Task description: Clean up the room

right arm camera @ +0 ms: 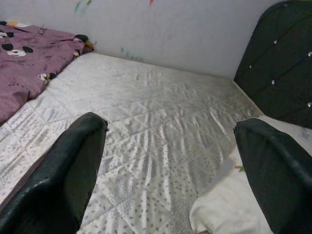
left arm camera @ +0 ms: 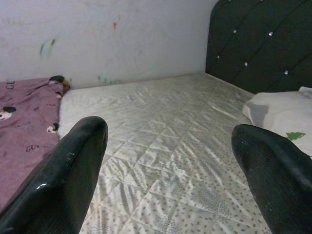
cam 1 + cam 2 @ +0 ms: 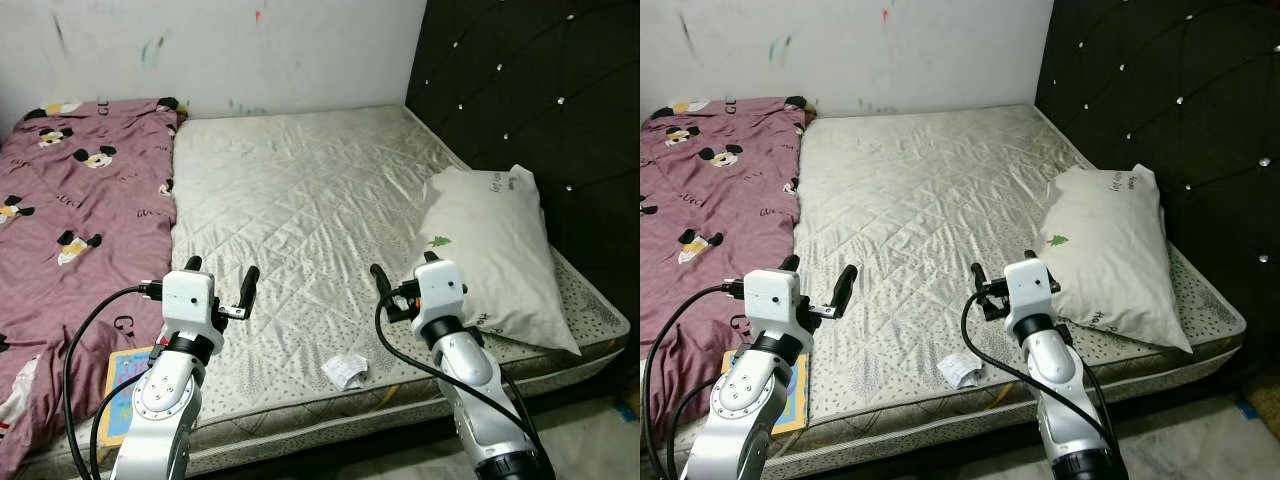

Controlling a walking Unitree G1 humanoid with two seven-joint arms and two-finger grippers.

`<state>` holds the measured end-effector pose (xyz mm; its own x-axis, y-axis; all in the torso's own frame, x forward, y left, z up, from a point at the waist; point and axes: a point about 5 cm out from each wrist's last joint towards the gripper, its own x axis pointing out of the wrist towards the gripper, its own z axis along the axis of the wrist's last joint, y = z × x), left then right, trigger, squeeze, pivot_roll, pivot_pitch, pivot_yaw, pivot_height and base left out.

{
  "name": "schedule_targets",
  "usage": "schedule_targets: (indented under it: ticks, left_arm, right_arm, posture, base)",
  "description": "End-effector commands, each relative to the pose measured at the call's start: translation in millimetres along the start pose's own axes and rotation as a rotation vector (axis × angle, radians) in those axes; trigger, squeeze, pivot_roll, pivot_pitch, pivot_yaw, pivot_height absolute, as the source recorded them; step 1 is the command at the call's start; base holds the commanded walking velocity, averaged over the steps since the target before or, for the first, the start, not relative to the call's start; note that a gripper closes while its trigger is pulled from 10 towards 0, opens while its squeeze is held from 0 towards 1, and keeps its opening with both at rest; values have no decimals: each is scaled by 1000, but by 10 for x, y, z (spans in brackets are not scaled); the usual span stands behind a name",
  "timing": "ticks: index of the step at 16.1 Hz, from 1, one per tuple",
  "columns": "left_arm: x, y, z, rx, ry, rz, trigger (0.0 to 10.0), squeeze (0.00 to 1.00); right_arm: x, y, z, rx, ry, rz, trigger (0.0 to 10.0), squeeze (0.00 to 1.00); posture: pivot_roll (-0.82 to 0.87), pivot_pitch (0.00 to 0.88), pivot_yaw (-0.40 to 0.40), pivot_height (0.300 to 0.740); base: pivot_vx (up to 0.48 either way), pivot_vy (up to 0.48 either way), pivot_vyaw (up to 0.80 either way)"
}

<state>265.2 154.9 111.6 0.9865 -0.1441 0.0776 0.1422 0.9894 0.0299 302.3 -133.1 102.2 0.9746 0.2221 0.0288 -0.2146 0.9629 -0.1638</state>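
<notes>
Left eye view: crumpled paper on mattress edge, between spread-fingered left gripper and right gripper (also spread, nearer).

The big bed has a white mattress. On it lie a pink blanket, a white pillow, a crumpled paper and a book.

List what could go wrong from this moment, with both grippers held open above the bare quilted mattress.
The small crumpled white paper scrap lies at the mattress edge between the arms; a clumsy pinch by the open right gripper might nudge it onto the floor. The white pillow with a green tree print sits right beside that gripper, so a sideways swing could drag it. The open left gripper hovers over the bare mattress to the right of the colourful flat book, near the pink cartoon-mouse blanket, which may snag its fingers.
</notes>
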Motion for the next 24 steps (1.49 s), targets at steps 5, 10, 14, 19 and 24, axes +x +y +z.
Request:
schedule_targets:
  ticks: [5, 10, 14, 19, 24]
  left_arm:
    - [-4, -24, 41, -23, -23, -23, 10000, 0]
    - [3, -21, 28, -21, -11, -3, 10000, 0]
    - [7, -22, 32, -19, -11, 5, 10000, 0]
    - [27, 57, 15, 3, 4, 99, 10000, 0]
    - [33, 55, 14, -3, 6, 107, 10000, 0]
  right_arm:
    - [28, 1, 25, -5, -10, 12, 10000, 0]
    - [33, -11, 34, -7, -14, 19, 10000, 0]
    - [33, -5, 42, -8, -15, 31, 10000, 0]
    - [36, -6, 39, -14, -7, 46, 10000, 0]
    - [35, -2, 45, -10, -7, 59, 10000, 0]
  posture:
    - [19, 1, -26, 740]
    - [18, 7, -36, 740]
    - [17, 10, -39, 740]
    - [15, 20, -44, 740]
    - [13, 23, -49, 715]
  base:
    - [112, 0, 0]
    - [56, 0, 0]
    - [0, 0, 0]
    - [0, 0, 0]
    - [0, 0, 0]
